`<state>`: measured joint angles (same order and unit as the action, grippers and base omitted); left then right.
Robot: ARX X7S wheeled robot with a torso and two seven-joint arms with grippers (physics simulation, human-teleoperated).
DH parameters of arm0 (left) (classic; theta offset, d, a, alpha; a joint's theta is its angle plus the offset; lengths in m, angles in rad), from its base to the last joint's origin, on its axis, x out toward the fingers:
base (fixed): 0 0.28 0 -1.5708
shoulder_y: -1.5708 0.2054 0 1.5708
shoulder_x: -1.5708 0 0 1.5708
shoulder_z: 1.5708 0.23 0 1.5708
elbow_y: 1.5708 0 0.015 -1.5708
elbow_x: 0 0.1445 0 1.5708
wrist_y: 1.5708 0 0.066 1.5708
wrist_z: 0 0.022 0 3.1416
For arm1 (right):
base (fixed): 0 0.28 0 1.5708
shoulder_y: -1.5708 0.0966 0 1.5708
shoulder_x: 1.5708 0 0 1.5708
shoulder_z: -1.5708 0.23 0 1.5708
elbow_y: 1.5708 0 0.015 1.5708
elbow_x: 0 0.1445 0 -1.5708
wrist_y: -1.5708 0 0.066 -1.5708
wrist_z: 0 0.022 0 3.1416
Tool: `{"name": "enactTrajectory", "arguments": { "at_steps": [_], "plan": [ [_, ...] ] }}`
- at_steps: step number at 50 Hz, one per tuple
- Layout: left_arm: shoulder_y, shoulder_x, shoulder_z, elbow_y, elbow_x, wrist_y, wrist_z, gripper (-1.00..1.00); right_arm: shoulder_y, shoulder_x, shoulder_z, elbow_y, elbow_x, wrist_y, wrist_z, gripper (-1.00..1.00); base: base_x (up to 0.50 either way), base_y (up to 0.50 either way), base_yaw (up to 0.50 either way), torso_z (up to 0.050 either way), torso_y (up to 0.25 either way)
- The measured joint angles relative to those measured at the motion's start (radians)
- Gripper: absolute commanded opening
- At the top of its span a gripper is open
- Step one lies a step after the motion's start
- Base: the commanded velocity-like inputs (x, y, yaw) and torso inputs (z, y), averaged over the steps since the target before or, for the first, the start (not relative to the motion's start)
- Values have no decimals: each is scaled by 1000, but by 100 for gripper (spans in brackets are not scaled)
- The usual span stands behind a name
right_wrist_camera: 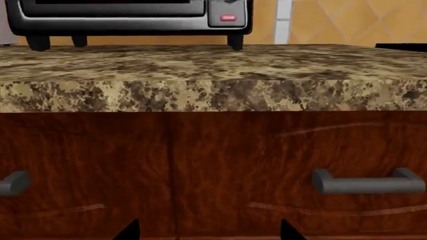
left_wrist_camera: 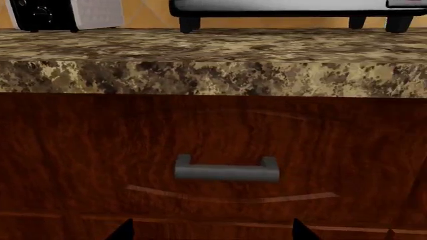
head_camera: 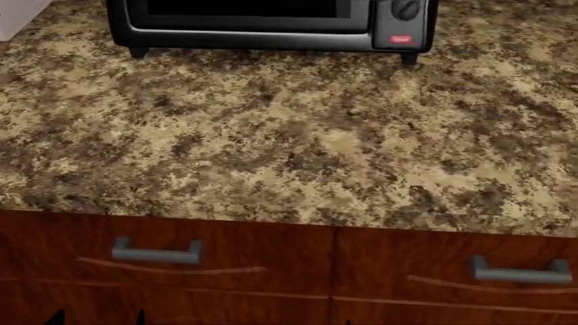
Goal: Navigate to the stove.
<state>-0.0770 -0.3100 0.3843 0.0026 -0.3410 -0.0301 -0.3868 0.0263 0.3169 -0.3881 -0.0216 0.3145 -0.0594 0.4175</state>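
The toaster sits left and the oven ahead. The stove is not clearly in view; a dark sliver far right may be it. The left gripper and right gripper gape wide and empty near the drawers, so turning right could scrape them.

Counter: bare granite across the front and middle.
Back of counter: toaster oven stands across it on short feet.
Far left: toaster.
Below the edge: drawer fronts, handles sticking out.
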Motion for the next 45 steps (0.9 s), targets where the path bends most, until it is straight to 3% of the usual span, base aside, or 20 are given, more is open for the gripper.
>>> {"name": "enactTrajectory", "arguments": {
  "at_steps": [45],
  "plan": [
    [-4, -7, 12, 2, -9, 0, -10, 100, 2, 8, -8, -1, 10, 0, 13, 100, -500, -18, 0, 0, 0]
  ]
}}
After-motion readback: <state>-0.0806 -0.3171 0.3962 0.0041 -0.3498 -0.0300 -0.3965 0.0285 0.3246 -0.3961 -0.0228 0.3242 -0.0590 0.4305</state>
